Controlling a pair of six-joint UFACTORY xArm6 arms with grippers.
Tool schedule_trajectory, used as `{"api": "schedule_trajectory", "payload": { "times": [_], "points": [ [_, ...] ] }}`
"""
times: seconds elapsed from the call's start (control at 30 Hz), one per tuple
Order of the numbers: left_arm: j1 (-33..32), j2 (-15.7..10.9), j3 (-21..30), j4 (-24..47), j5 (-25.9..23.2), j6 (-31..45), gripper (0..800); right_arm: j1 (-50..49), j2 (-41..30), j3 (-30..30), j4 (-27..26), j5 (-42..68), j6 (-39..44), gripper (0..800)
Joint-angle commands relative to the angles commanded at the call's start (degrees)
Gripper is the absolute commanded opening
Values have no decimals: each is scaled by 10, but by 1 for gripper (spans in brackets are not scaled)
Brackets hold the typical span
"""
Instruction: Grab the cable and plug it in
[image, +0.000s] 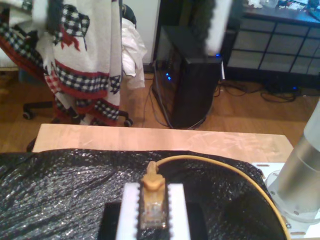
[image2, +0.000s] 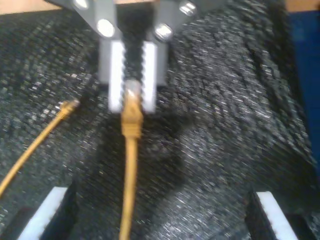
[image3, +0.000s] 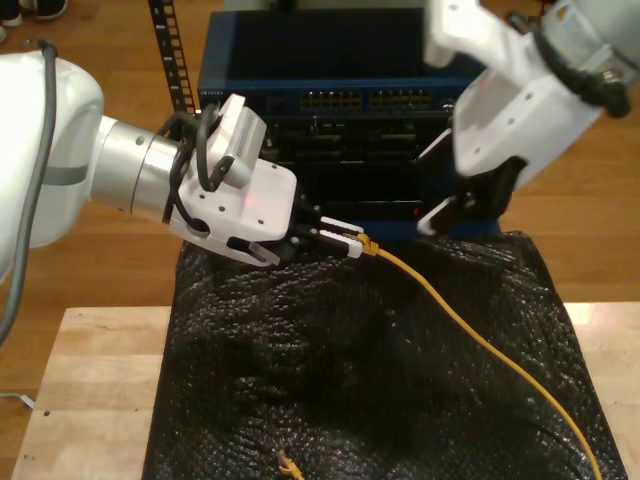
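My first gripper (image3: 345, 240) pinches the plug (image: 152, 200), cable (image3: 470, 330) trailing away behind; switch (image3: 340, 110) just beyond; my second gripper's (image2: 160, 220) jaws wide.

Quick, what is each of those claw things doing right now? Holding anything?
My first gripper: closed on the plug at one end of the yellow cable.
My second gripper: open, holding nothing.

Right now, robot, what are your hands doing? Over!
My first hand shut on the cable's plug. My second hand open, empty. Cable trails over black sheet. Nothing blocking.
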Motion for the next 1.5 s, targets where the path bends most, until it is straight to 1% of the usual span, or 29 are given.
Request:
{"api": "schedule_trajectory", "payload": {
  "times": [0.1,0.2,0.3,0.37,0.53,0.73,0.93,1.1,1.27,1.5],
  "points": [
    [9,18,-3,0,23,-8,2,1,1,-2,0,2,-18,799],
    [19,25,-9,-2,33,-30,2,1,1,-4,1,3,-19,799],
    [20,31,-9,-1,55,-46,2,1,0,-8,1,3,-19,799],
    [23,40,-9,-2,69,-53,2,0,0,-11,1,3,-20,800],
    [48,44,-10,-15,84,-63,2,0,0,-25,-2,3,-22,799],
    [67,48,-11,-26,135,-64,2,0,-11,-24,-1,-1,-19,799],
    [86,51,-10,-27,164,-73,3,4,-27,-18,1,2,-22,792],
    [99,76,-14,-30,193,-92,5,30,-37,-18,2,0,-40,796],
    [102,91,-22,-40,210,-112,6,43,-64,-14,3,-4,-56,794],
    [106,115,-32,-40,243,-140,15,63,-69,-14,3,-22,-67,796]
  ]
}}
